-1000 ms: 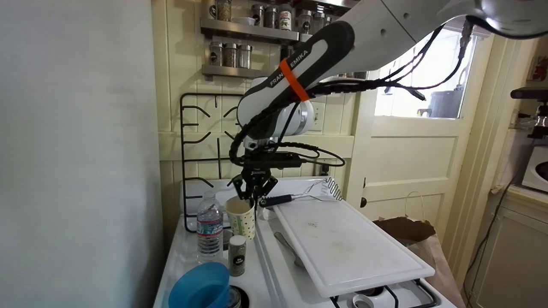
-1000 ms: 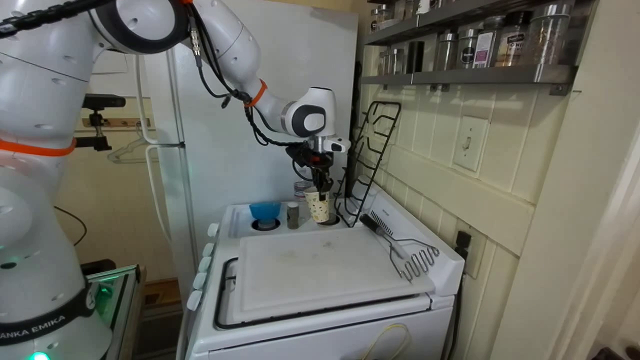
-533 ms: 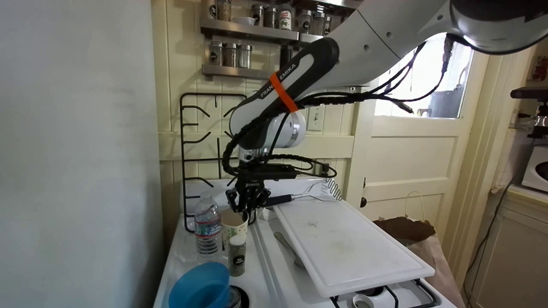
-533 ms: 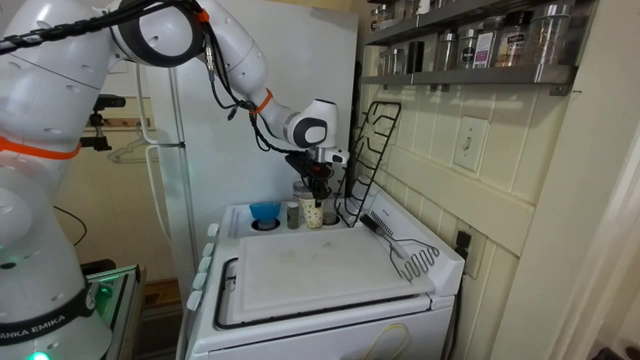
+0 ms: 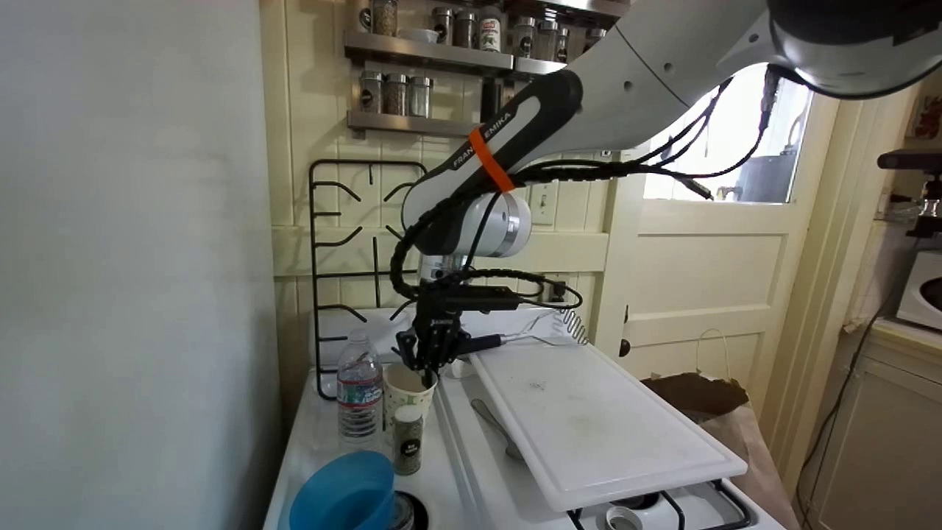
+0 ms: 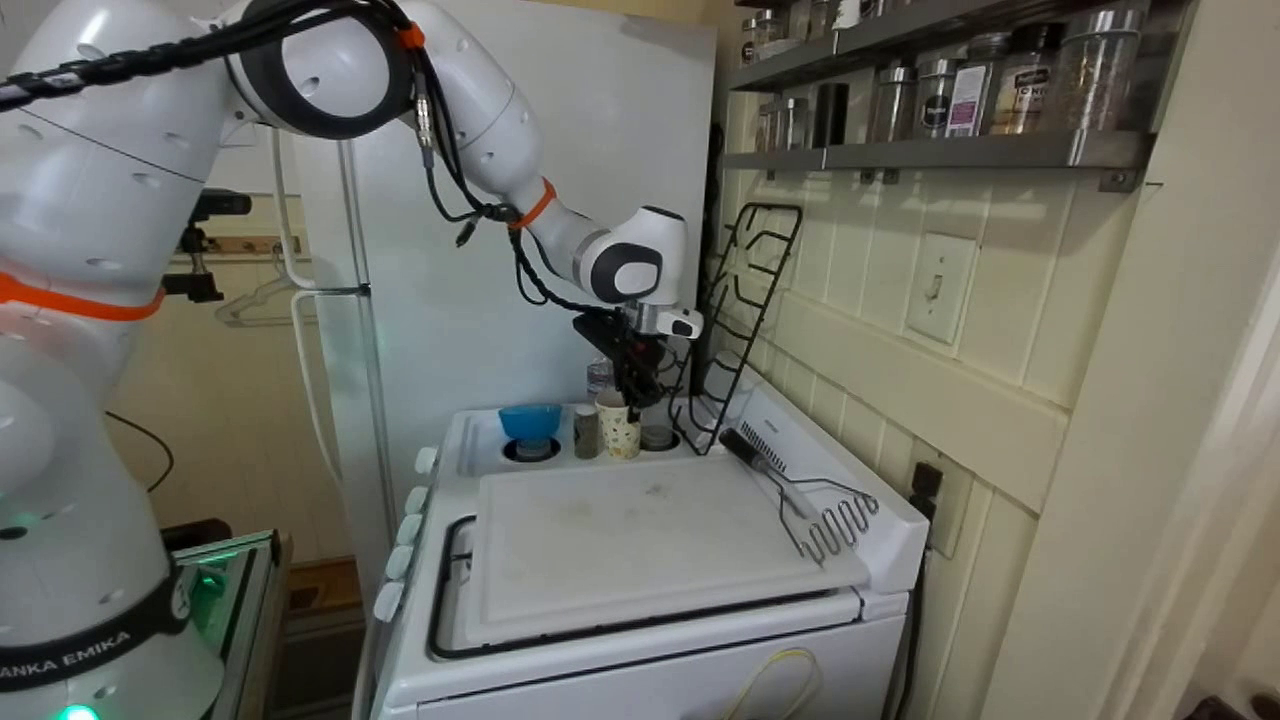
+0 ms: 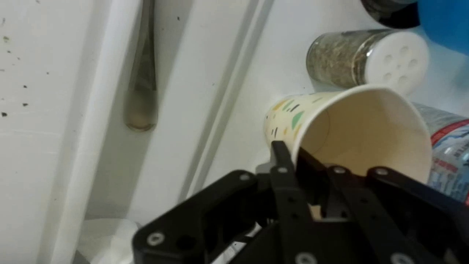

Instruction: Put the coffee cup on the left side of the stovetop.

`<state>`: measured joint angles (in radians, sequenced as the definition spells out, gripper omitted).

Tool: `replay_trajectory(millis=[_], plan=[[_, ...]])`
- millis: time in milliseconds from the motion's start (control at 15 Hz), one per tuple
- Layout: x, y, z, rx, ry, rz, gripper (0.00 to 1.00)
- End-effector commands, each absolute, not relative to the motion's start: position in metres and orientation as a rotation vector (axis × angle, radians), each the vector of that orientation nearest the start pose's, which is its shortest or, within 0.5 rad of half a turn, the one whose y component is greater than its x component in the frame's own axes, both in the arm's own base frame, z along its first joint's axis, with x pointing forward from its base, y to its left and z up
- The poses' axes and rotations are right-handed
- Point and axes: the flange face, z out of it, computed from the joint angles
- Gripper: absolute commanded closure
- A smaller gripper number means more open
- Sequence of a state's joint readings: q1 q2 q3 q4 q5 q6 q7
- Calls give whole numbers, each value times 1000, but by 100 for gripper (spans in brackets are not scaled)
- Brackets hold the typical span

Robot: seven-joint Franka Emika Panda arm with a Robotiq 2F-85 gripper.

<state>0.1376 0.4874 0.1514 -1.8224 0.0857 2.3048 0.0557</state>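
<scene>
The coffee cup [image 5: 401, 391] is cream with small coloured marks. It also shows in an exterior view [image 6: 620, 436], and its open mouth faces the camera in the wrist view [image 7: 366, 126]. It is at or just above the white stovetop [image 5: 439, 460]; I cannot tell if its base touches. My gripper [image 7: 290, 152] is shut on the cup's wall at the rim, one finger outside and one inside. In both exterior views the gripper [image 5: 427, 377] [image 6: 633, 412] comes down from above onto the rim. The spice shaker hides part of the cup's lower side in an exterior view.
The spice shaker [image 5: 408, 442] and clear bottle [image 5: 360, 401] stand close beside the cup. A blue bowl [image 6: 531, 420] sits nearby. A white board [image 6: 650, 550] bears a masher [image 6: 745, 448]. A spoon [image 7: 143, 69] lies beside the board. A grate [image 6: 760, 300] leans on the wall.
Over the last second my gripper and the cup have come down toward the stovetop, to beside the shaker. In the last half second they have shifted only slightly.
</scene>
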Motion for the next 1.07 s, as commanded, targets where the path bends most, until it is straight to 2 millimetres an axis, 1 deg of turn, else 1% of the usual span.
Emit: replay_trajectory(millis=[0, 67, 133, 267, 467, 600, 667, 800, 867, 1000], plan=[[618, 169, 256, -2973, -286, 149, 68], [618, 166, 256, -2980, -290, 152, 68], [617, 165, 257, -2982, -296, 167, 60], [615, 161, 260, -2992, -296, 122, 47], [611, 156, 285, -3015, -304, -30, 23], [610, 154, 307, -3020, -307, -183, 10], [609, 154, 318, -3011, -306, -258, 2], [603, 155, 341, -2988, -309, -397, 0], [597, 154, 353, -2995, -311, -442, 0], [585, 147, 366, -3085, -243, -422, 0]])
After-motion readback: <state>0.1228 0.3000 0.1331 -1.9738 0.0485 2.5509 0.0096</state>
